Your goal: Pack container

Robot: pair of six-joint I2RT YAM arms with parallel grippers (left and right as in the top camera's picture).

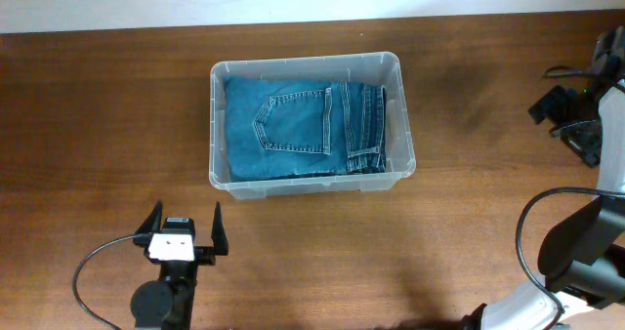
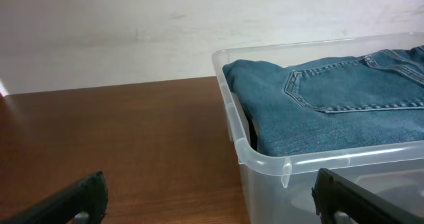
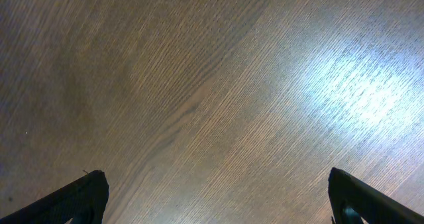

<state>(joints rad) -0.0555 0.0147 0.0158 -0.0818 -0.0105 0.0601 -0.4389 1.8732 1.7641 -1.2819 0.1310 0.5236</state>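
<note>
The packing looks all but finished. A folded pair of jeans [image 1: 293, 125] lies flat inside the container [image 1: 212, 125], back pocket up, covering most of its floor and sitting below the rim. Nothing else waits on the table [image 1: 98, 125], and no lid is in view, so I judge that little or nothing is left except perhaps pressing the cloth down, if that is wanted at all.

The left claw [image 1: 187, 208] hangs well above the table with its fingers spread wide and nothing between them. The container stands ahead of it and a little to its right, near but not touching. In the wrist view the bin's near left corner rises just beyond the right finger, with the denim showing over the rim. The arm reaches straight forward from the near edge, wrist level, fingers pointing toward the far wall.

The right claw [image 3: 215, 174] is also spread wide and empty. Its camera looks down on bare wood only, with a bright glare ahead and to the right. The container is well off to its left, out of that view. Overhead, this arm is folded back at the table's right edge, elbow near the front and wrist raised farther back.
</note>
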